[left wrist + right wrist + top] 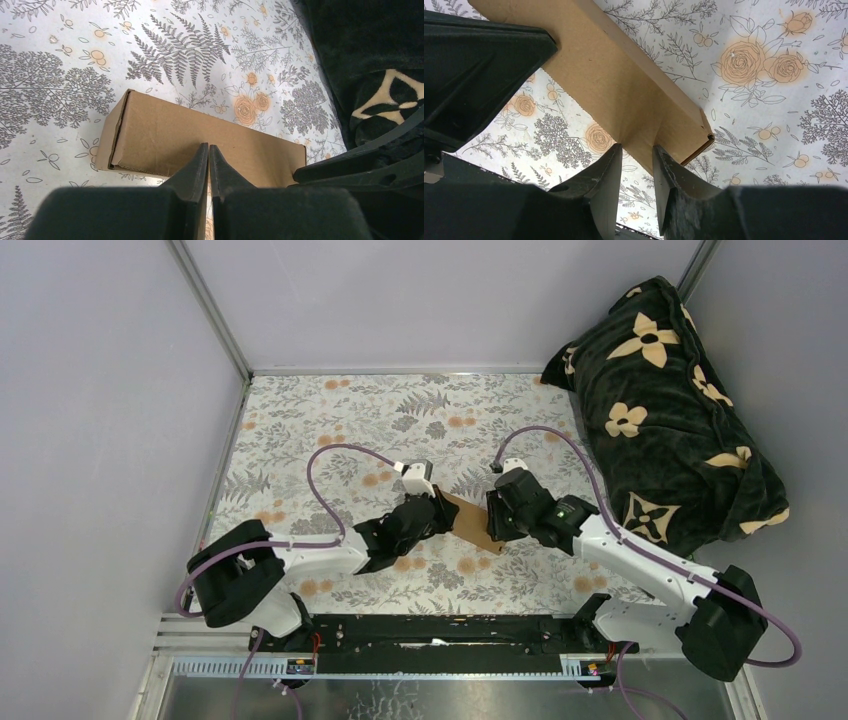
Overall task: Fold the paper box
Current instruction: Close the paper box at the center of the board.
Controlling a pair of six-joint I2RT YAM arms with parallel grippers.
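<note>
left end effector (208, 146) and right end effector (636, 146) at paper box (165, 130) over floral tablecloth (330, 430), grey walls (450, 300)

We see 1 paper box (472, 522) of plain brown cardboard, unprinted, folded into a long, low rectangular shape. It sits near the middle of the flowered table (330, 420), set slantwise, running from far-left to near-right in the top view. In the left wrist view its broad top face is smooth and its left end is open, with a crease along that edge. In the right wrist view 1 long edge stands clear of the table, and the layers at 1 corner are slightly parted.
</note>
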